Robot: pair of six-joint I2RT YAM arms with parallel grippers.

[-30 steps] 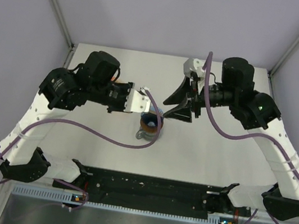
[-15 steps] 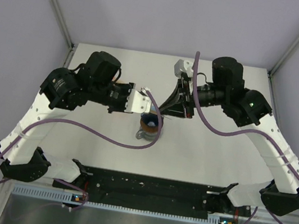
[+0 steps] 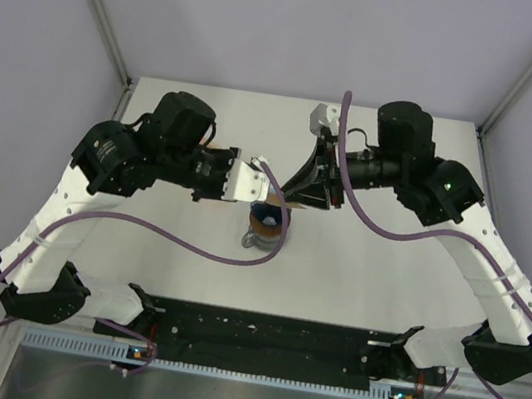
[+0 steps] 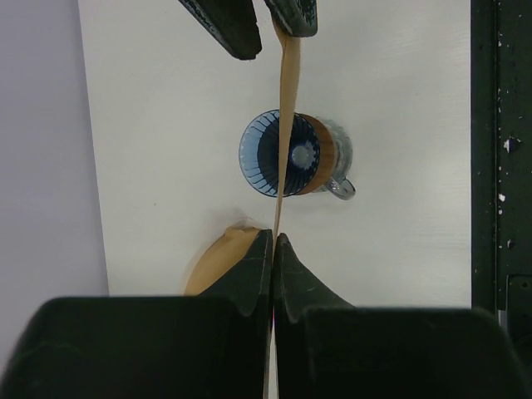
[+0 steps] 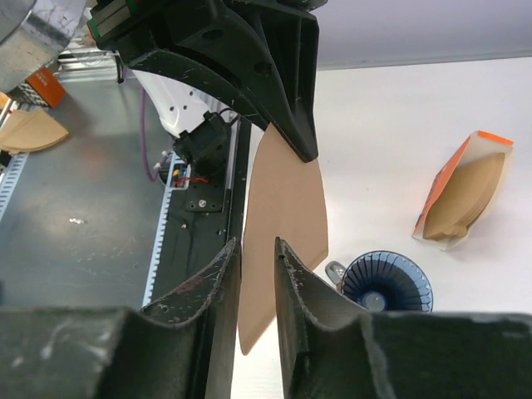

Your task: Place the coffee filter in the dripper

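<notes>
The right pincer (image 5: 258, 249) has just come in from the right side toward the left pincer (image 4: 273, 237), and its jaws have narrowed from a wide stance. Now they stand on both sides of the coffee filter (image 5: 287, 208), near its lower edge. A thin gap remains between them, so I judge that they do not pinch the paper yet.

The left pincer is closed tight on the opposite edge of the filter and carries it alone. The filter hangs flat and unopened in the air, stretched between the two pincers. It is directly above the dripper (image 4: 270, 154).

The dripper stands upright on a brown ring (image 4: 322, 154), about the middle of the table (image 3: 386, 269), a little toward its left edge. Its inside is empty. A pack of filters (image 5: 461, 195) lies apart from it on the table.

The change means that the task passes to a two-handed step. I think the right pincer must take its side of the paper. Then the filter can be pulled open into a cone and lowered. If it goes down flat, it will probably only lie across the rim.
</notes>
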